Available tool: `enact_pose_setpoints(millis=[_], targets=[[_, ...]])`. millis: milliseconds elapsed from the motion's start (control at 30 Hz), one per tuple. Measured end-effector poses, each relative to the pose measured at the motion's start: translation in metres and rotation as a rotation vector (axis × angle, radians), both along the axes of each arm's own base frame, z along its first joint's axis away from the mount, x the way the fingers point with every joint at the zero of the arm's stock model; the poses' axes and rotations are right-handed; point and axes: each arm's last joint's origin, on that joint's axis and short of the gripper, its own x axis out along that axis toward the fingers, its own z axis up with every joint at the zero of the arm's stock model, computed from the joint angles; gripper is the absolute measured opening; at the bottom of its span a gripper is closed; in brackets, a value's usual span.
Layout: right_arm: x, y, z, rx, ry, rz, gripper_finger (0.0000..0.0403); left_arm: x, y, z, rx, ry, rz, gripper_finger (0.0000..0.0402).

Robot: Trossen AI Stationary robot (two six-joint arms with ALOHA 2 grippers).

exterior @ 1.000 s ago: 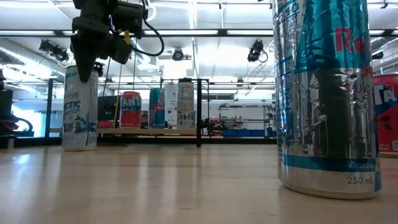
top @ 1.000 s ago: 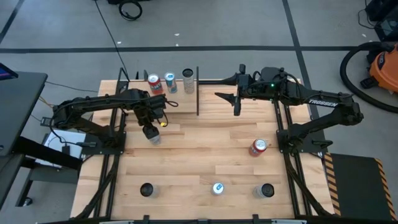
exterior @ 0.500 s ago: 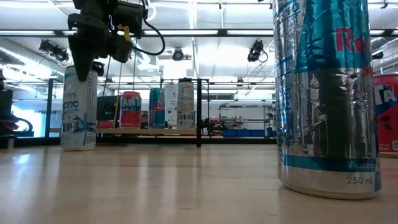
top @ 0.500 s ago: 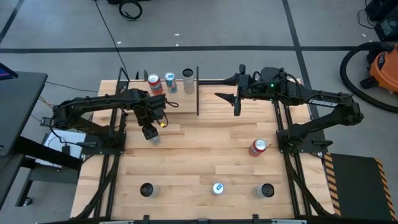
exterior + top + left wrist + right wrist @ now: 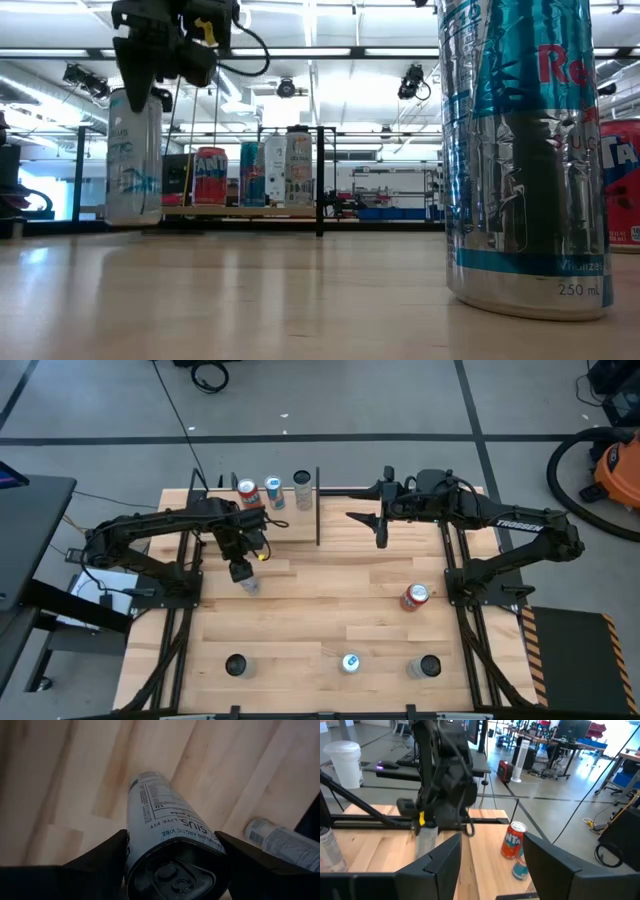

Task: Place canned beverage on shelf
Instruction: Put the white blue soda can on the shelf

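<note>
A tall white canned beverage (image 5: 133,155) hangs a little above the tabletop at the left, and my left gripper (image 5: 240,572) is shut on its top end. The shelf (image 5: 290,525), a pale panel edged by black rods, lies at the table's far left. A red can (image 5: 248,493), a blue can (image 5: 273,491) and a grey can (image 5: 302,485) stand upright on it. My right gripper (image 5: 381,532) hovers high at the far middle, pointing level toward the shelf. It is open, with nothing between its fingers. My left gripper pinches the can between its two fingers (image 5: 100,857) on the side wall just below the top rim (image 5: 134,845). The fingers come steeply from above, one on each side. The can hangs upright below them, its base (image 5: 133,220) clear of the table.
More cans stand on the tabletop: a red one (image 5: 415,596) at the right, and along the near edge a dark-topped one (image 5: 235,664), a blue one (image 5: 350,662) and another dark-topped one (image 5: 428,666). The blue one fills the low view's right side. A black upright rod (image 5: 318,505) marks the shelf's right end.
My left gripper has taken hold of the white can's top end and gone up. The can stood on the table a second ago; it now hangs clear of it, still upright.
</note>
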Motion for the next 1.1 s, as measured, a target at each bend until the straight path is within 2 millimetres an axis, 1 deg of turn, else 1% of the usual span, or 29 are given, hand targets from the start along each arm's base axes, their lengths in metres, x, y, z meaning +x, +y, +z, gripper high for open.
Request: enact_pose_setpoints(millis=[133, 300, 500, 667, 800, 900, 967, 1100], targets=[[-0.001, 0.0, -0.003, 0.006, 0.031, 0.0, 0.0217, -0.003, 0.006, 0.018, 0.068, 0.011, 0.012, 0.027], [-0.001, 0.0, -0.006, 0.011, 0.058, 0.001, 0.0217, -0.013, 0.025, 0.043, 0.123, 0.026, 0.096, 0.0271], [-0.002, 0.0, -0.008, 0.017, 0.088, 0.002, 0.0217, -0.034, 0.059, 0.074, 0.188, -0.004, 0.265, 0.0272], [-0.002, 0.0, -0.011, 0.022, 0.115, 0.002, 0.0217, -0.059, 0.09, 0.095, 0.258, -0.04, 0.455, 0.0272], [-0.003, 0.001, -0.013, 0.031, 0.13, 0.001, 0.0217, -0.08, 0.114, 0.099, 0.269, -0.016, 0.612, 0.0272], [-0.001, 0.0, -0.014, 0.036, 0.134, 0.0, 0.0217, -0.093, 0.133, 0.094, 0.272, 0.034, 0.73, 0.0272], [0.0, 0.0, -0.015, 0.037, 0.139, 0.0, 0.0217, -0.096, 0.146, 0.086, 0.253, 0.071, 0.761, 0.0272], [0.003, -0.001, -0.018, 0.039, 0.149, 0.0, 0.0217, -0.095, 0.166, 0.07, 0.211, 0.118, 0.734, 0.0273]])
